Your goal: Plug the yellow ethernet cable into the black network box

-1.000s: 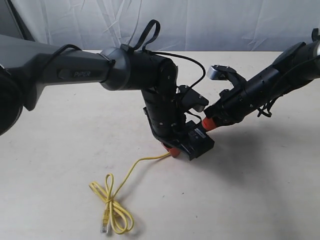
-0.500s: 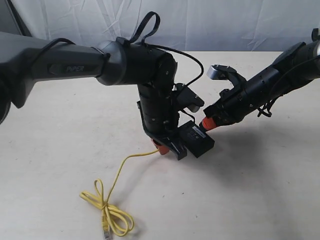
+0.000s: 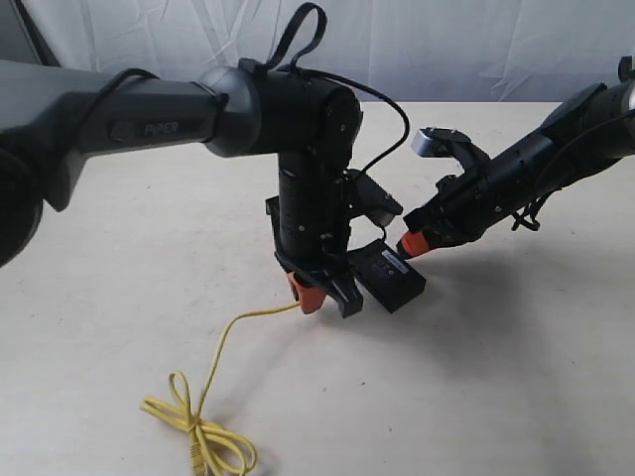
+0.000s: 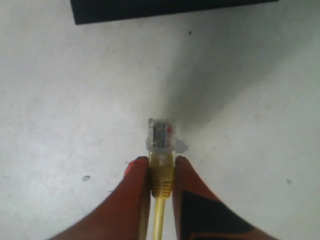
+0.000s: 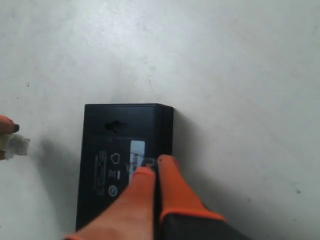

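Observation:
My left gripper point(image 3: 319, 296) is shut on the yellow ethernet cable point(image 3: 220, 347), just behind one end. In the left wrist view its orange fingers point(image 4: 137, 185) pinch the yellow boot, and the clear plug point(image 4: 161, 135) sticks out toward the black network box point(image 4: 165, 7), with bare table between them. The cable trails to a loose coil point(image 3: 198, 441) near the front edge. The black network box point(image 3: 390, 276) lies flat. My right gripper point(image 5: 154, 167) is shut, its orange tips resting on the box point(image 5: 115, 165) beside its white label point(image 5: 137, 150).
The table point(image 3: 516, 377) is a plain pale surface, with a white cloth backdrop point(image 3: 446, 50) behind it. The big left arm point(image 3: 149, 124) reaches across the left half of the exterior view. Its black cable loop point(image 3: 303, 35) stands up above the wrist.
The left gripper has drawn back from the box toward the left with the plug in it. The yellow coil has been dragged left and nearer the front edge. The right gripper and box stayed put.

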You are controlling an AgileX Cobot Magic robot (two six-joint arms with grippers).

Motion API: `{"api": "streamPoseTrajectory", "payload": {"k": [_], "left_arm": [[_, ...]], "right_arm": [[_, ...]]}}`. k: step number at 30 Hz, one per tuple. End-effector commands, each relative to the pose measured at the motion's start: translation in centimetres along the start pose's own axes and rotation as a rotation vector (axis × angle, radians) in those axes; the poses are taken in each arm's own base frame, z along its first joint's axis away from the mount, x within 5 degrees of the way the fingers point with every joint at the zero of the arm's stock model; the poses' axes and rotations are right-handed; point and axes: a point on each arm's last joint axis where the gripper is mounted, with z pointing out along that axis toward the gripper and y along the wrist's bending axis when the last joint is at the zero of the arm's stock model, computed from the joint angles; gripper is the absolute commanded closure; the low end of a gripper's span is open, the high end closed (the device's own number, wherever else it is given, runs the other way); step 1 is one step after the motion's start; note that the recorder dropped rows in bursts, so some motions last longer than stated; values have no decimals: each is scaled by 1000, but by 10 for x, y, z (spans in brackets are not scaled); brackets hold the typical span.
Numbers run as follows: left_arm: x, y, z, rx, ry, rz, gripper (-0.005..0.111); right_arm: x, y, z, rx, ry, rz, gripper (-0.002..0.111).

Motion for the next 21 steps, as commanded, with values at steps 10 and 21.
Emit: {"api": "streamPoseTrajectory", "payload": {"k": [10, 21], "left_arm": [[-16, -2, 13, 74, -41, -38, 107], [-29, -1, 21, 91, -88, -56, 107]], "right_arm": [[-1, -3, -2, 22, -10, -4, 109], [9, -19, -23, -65, -28, 76, 109]]}}
